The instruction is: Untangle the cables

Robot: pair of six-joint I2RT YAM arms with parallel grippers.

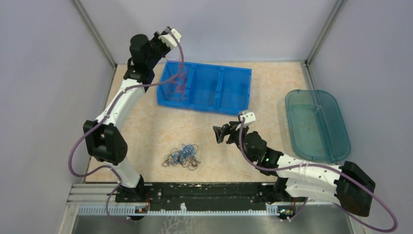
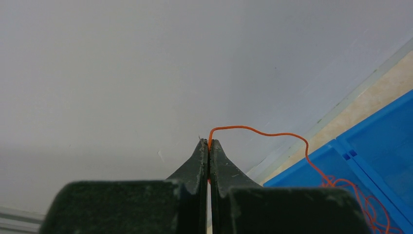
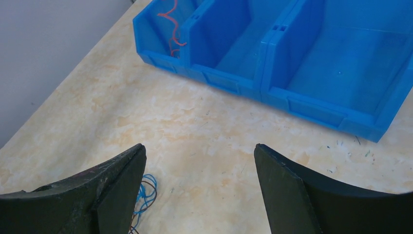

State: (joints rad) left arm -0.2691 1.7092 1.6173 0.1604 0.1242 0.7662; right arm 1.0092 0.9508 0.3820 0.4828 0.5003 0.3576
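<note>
Blue and dark strands of the cables (image 1: 182,157) lie in a loose clump on the table (image 1: 146,126), low beside one finger of the right gripper (image 3: 198,148), with a few blue loops showing just under that fingertip in its wrist view; the right gripper hangs spread wide and grasps nothing, only bare tabletop between its fingers; ahead of those fingers, well apart, stands the blue bin (image 1: 234,73), three compartments in a row, the two straight ahead and to the right of the fingers holding nothing, the one off to their left holding curls of the red cable (image 1: 176,87); farther off, the left gripper (image 2: 209,142) is raised above that compartment, clenched tight on the red cable's end, which arcs away from the fingertips and drops into the bin onto a heap of orange loops; I judge the task roughly a third done: the red cable is free of the clump and needs only letting go, while the blue and dark strands lie knotted together and two compartments are unfilled.
</note>
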